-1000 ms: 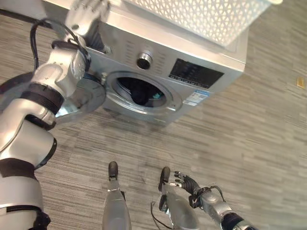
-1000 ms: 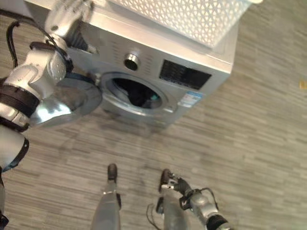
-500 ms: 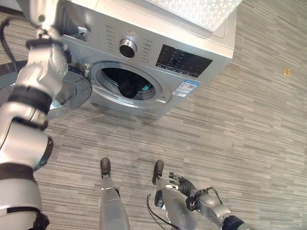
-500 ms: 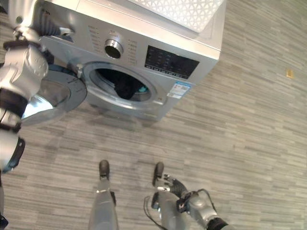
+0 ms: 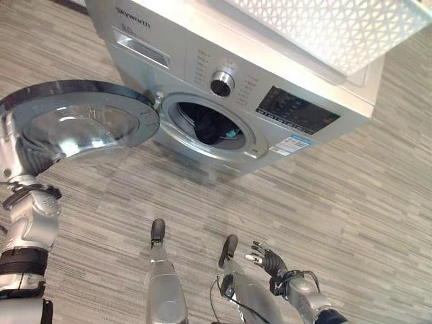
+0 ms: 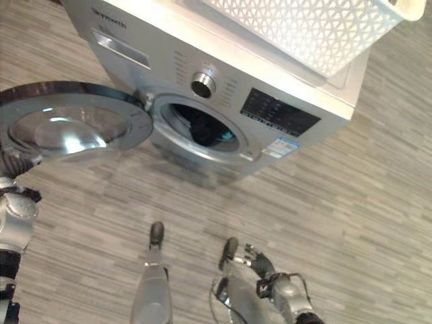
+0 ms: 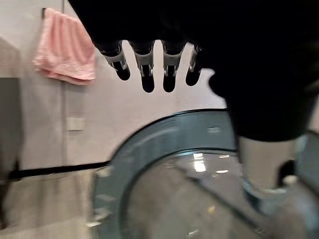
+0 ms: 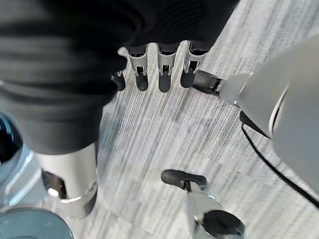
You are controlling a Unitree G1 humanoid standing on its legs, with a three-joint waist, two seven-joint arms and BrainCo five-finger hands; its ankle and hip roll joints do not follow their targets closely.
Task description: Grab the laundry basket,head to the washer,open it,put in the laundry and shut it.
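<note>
A silver washer (image 5: 297, 88) stands ahead with its round door (image 5: 77, 121) swung wide open to the left. Dark laundry (image 5: 209, 127) with a teal bit lies inside the drum. A white lattice laundry basket (image 5: 337, 23) sits on top of the washer. My left hand (image 7: 144, 62) is low on the left in front of the open door, with its fingers straight and the door glass (image 7: 199, 189) just past them. My right hand (image 5: 266, 260) hangs low at the right over the floor, fingers relaxed and holding nothing.
A pink towel (image 7: 65, 50) hangs on the pale wall behind the door. Grey plank floor (image 5: 351, 202) spreads in front of and to the right of the washer.
The camera view has shifted. My left arm has come down from the washer's top left corner to in front of the open door. The right hand stays low.
</note>
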